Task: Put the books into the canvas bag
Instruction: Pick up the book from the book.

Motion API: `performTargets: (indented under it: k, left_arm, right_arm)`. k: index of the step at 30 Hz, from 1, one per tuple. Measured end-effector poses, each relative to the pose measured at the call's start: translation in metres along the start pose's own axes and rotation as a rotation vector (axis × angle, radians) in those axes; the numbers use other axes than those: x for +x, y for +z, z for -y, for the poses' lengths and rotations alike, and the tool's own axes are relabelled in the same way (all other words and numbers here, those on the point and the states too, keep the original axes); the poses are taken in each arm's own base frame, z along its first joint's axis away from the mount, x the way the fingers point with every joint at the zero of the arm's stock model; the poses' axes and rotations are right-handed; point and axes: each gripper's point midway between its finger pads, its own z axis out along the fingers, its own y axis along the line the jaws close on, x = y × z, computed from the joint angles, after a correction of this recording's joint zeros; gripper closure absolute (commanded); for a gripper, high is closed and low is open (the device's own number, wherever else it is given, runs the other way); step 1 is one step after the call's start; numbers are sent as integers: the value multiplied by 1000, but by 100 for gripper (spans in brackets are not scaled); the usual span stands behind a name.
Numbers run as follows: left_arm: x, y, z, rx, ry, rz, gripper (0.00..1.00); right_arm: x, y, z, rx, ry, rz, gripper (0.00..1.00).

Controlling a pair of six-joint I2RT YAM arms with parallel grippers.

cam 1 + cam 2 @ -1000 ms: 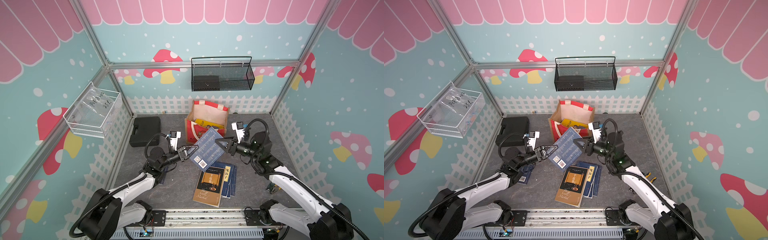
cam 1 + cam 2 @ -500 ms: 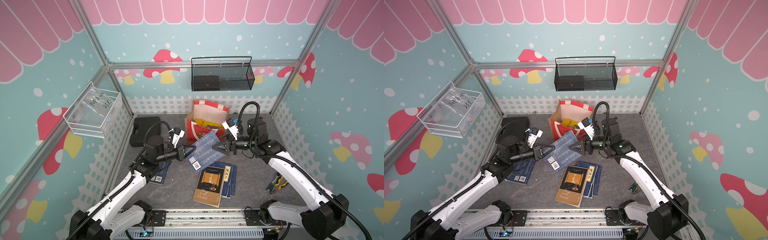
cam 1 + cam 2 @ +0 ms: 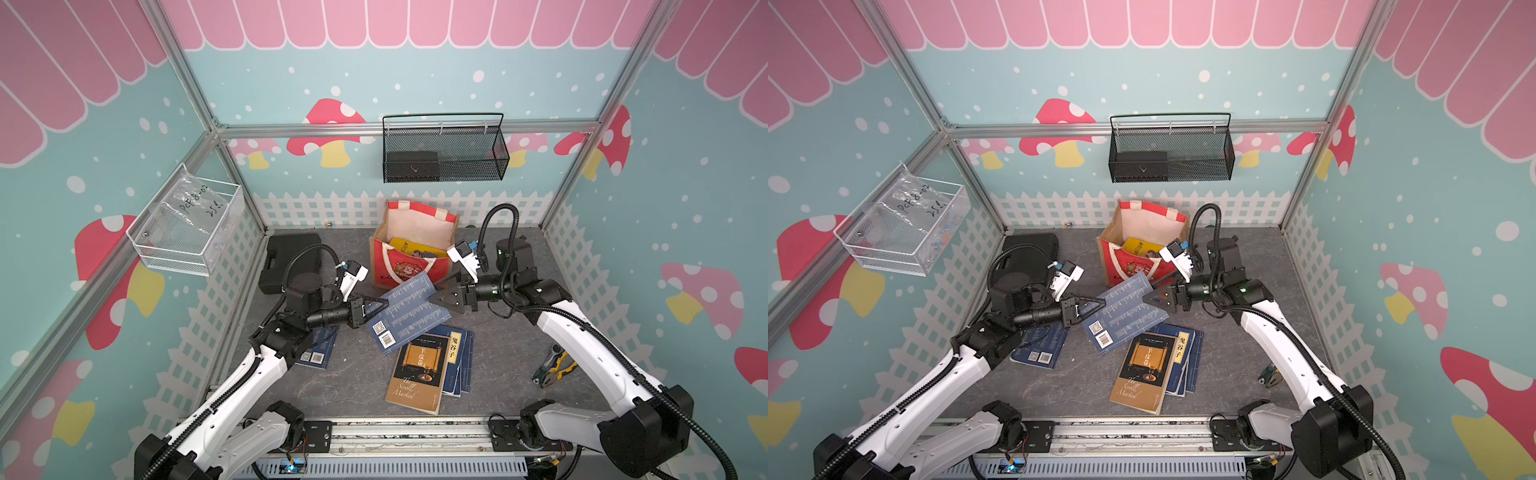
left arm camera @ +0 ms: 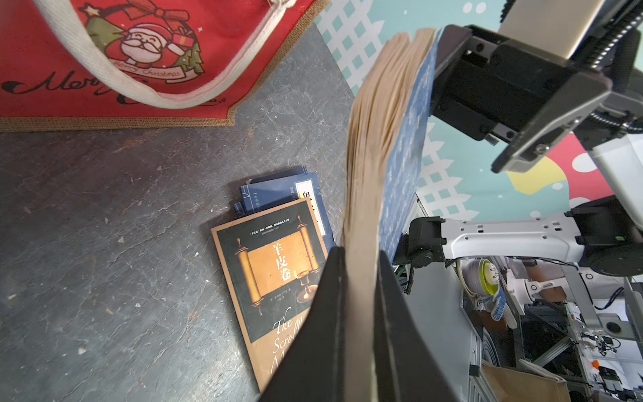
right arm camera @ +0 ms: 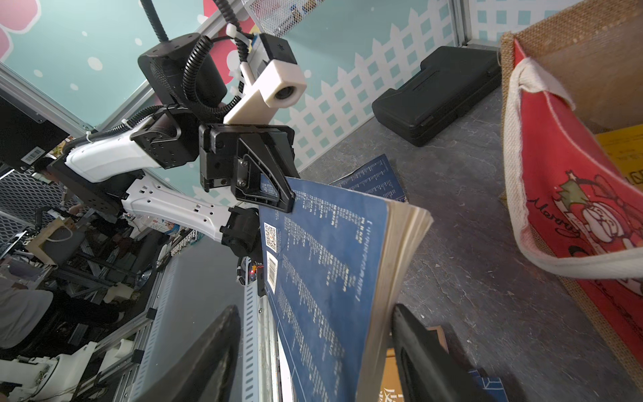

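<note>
A dark blue book (image 3: 409, 311) (image 3: 1125, 313) hangs above the floor in front of the canvas bag (image 3: 409, 266) (image 3: 1133, 266). My left gripper (image 3: 384, 307) (image 4: 358, 250) is shut on its left edge. My right gripper (image 3: 434, 291) (image 5: 313, 309) is open, its jaws standing apart on either side of the book's (image 5: 323, 243) right edge. A yellow book (image 3: 409, 249) stands inside the bag. On the floor, a black-and-tan scroll book (image 3: 419, 370) (image 4: 275, 275) lies on dark blue books (image 3: 459, 361). Another blue book (image 3: 316, 353) lies under my left arm.
A black plastic case (image 3: 291, 262) lies at the back left by the fence wall. Pliers (image 3: 550, 368) lie on the floor at the right. A black mesh basket (image 3: 442, 153) hangs on the back wall and a clear wire bin (image 3: 187, 224) on the left wall.
My right gripper's jaws have spread apart off the blue book. The book stays in my left gripper and has sunk slightly toward the front.
</note>
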Motion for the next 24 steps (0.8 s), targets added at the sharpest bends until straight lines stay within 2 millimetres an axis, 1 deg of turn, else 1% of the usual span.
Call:
performTargets:
  k: [7, 11, 13, 15, 20, 21, 22, 23, 24]
  left_arm:
    - [-1, -6, 13, 37, 34, 9, 100]
    - [-3, -9, 20, 55, 53, 13, 100]
    - [-3, -9, 21, 59, 57, 14, 100]
    - [-3, -9, 21, 59, 58, 14, 100]
    - [-3, -10, 18, 45, 56, 14, 100]
    - [-4, -11, 16, 39, 55, 17, 92]
    - [-5, -12, 16, 37, 58, 19, 72]
    - [-7, -12, 16, 34, 66, 24, 49]
    - [-9, -13, 17, 31, 71, 28, 35]
  right_arm:
    - [10, 4, 12, 27, 34, -20, 28]
    - [14, 5, 14, 25, 46, -27, 33]
    - [13, 5, 12, 14, 48, -26, 48]
    - [12, 5, 9, -8, 50, -22, 67]
    - [7, 5, -4, -81, 56, 2, 97]
    - [4, 4, -7, -94, 54, 10, 99]
    - [3, 4, -9, -102, 54, 16, 100]
    - [0, 3, -12, -109, 49, 24, 100]
    - [-3, 3, -14, -112, 46, 30, 100]
